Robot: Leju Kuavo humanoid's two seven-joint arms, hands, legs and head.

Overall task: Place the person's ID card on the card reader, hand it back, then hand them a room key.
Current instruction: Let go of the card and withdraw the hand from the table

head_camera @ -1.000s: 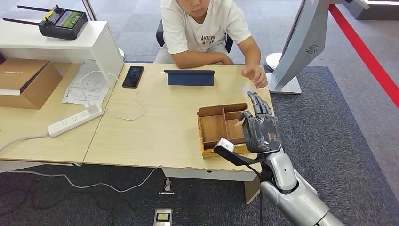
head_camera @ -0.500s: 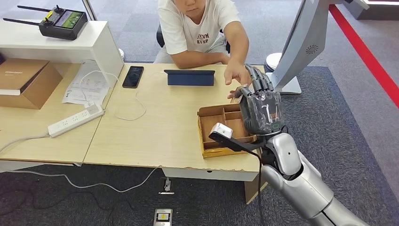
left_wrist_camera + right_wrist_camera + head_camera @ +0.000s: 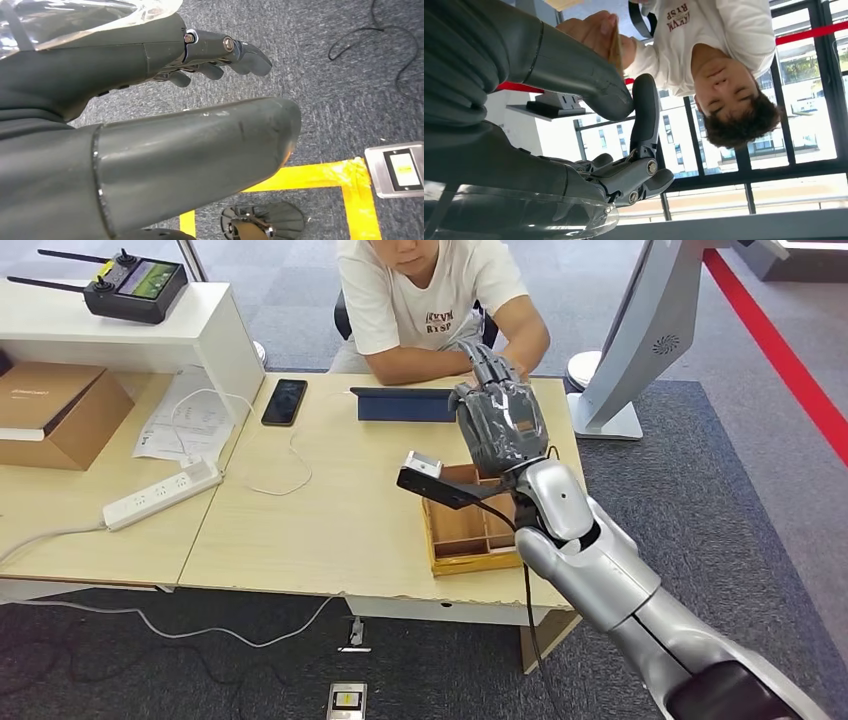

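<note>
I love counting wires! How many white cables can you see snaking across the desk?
2. One cable loops from near the phone toward the power strip. The strip's own cord runs off the desk's left side. Others may be hidden.

Pale wood table, brown tray, dark blue tablet, grey carpet.

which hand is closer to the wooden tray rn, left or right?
Right. The right hand is raised over the desk just beyond the wooden tray, toward the person. The left hand hangs low over grey carpet and yellow floor tape, off the desk.
</note>
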